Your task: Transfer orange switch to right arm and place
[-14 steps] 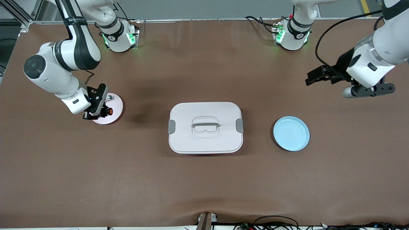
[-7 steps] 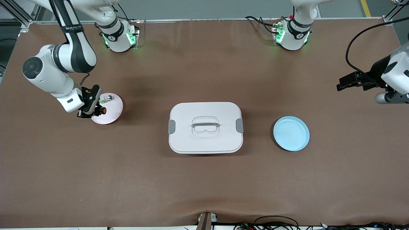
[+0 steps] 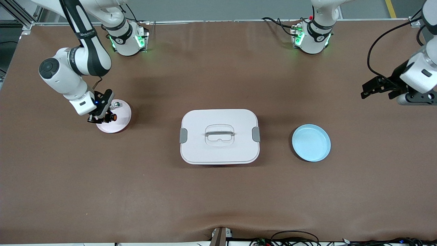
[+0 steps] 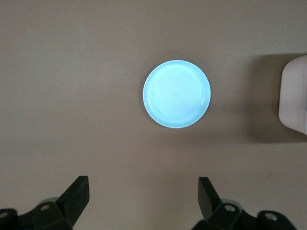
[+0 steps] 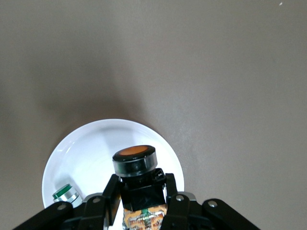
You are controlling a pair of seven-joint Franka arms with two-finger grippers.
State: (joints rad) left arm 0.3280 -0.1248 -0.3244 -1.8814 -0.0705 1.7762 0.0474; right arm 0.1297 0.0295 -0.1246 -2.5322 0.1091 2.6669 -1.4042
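Right gripper pinches the orange switch over the pink plate; left arm waits.

On the brown worktop (image 3: 218, 198) the white lidded box (image 3: 219, 136) sits central, the blue plate (image 3: 311, 142) at its 3 o'clock, the pink plate (image 3: 117, 123) at its 9 o'clock. The right gripper (image 3: 102, 119) clamps the orange switch (image 5: 134, 160) above that plate. The right wrist view shows the silver-and-green switch (image 5: 66, 195) clearly; only the left wrist view shows the left gripper (image 4: 144, 201) spread wide.

Right end effector (image 3: 102, 119) clamped on orange switch (image 3: 113, 117), over white plate (image 3: 119, 124). Left end effector (image 3: 368, 89) wide open, waiting above bench (image 3: 218, 198).
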